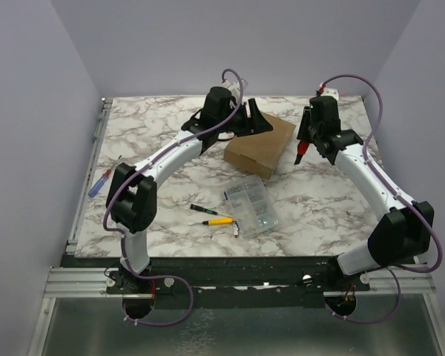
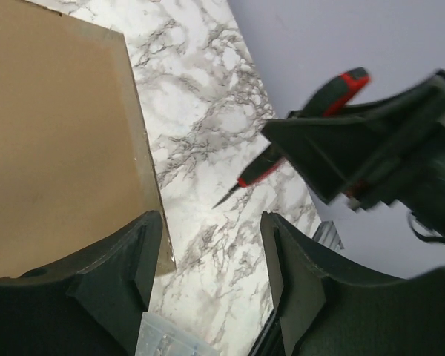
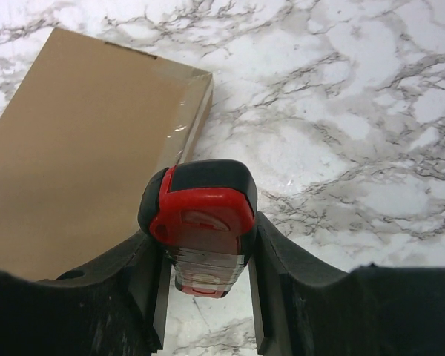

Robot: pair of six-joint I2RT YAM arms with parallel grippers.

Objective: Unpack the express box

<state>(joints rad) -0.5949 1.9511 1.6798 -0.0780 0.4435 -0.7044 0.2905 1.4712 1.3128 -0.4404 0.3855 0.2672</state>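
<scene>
I've got right gripper (image 3: 208,285) clamped on the knife (image 3: 202,211), left gripper (image 2: 208,259) part-open, empty; unpinned express box (image 3: 81,163) beside the blade could skid.

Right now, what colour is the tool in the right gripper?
Red and black; the tool in the right gripper shows best in the right wrist view.

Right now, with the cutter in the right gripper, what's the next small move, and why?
Probably lower the right gripper so the cutter's tip meets the box's nearest edge. The box is shut, with what looks like clear tape along that edge; the cutter is clamped but hangs beside the box, not touching it. The left gripper stands open nearby, empty.
</scene>
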